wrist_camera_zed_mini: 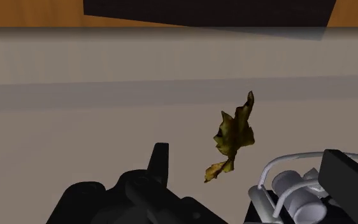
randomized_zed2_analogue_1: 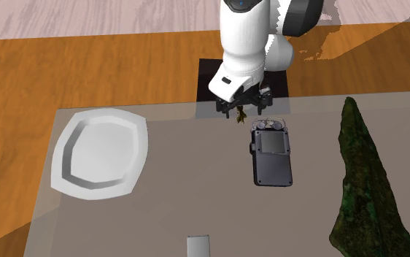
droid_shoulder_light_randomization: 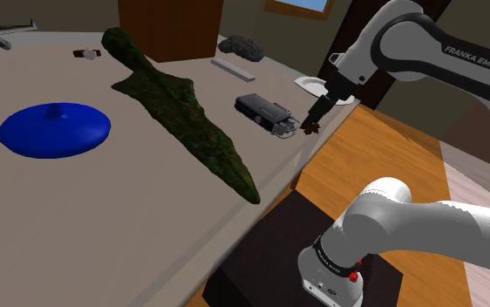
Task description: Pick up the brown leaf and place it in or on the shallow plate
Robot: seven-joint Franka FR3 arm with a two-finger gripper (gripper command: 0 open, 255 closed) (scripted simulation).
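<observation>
The white arm is seen rising from its stand, arched high and bent down at the wrist. The gripper is thus pointed downward at the table edge, just beside the black device, at the device's end that faces the stand. The gripper is open.

The grey table is cut off by the frame. The long green mossy object is laid apart from the device, on the side away from the plate, and its far end is cut off in the second exterior view. The white shallow plate is set near the device on the opposite side. In the shoulder view it is partly hidden behind the gripper.

The brown leaf is found just beside the device, directly under the gripper. Whether it is touching the table cannot be made out.
</observation>
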